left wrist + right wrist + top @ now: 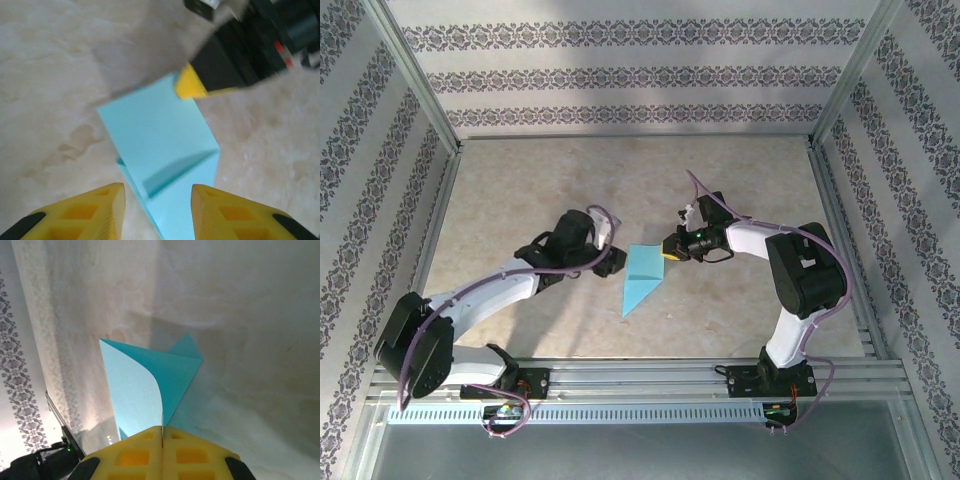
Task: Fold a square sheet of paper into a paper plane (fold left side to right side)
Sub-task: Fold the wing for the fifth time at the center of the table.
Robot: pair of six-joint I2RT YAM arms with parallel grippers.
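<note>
The cyan sheet of paper (pixel 642 280), folded into a long pointed shape, lies mid-table with its tip toward the near edge. My right gripper (pixel 670 248) is shut on the sheet's upper right edge and lifts one flap. In the right wrist view the yellow fingers (pixel 145 450) pinch a curling layer of the paper (pixel 175 375). My left gripper (pixel 616 259) sits at the sheet's upper left. Its jaws (pixel 157 200) stand open, with the paper (pixel 155 130) lying between and beyond them, untouched. The right gripper's yellow tip (pixel 190 86) holds the far corner.
The beige marbled tabletop (pixel 520 190) is enclosed by patterned walls and an aluminium frame (pixel 640 378) along the near edge, where both arm bases are bolted. Free table surface lies behind and to both sides of the paper.
</note>
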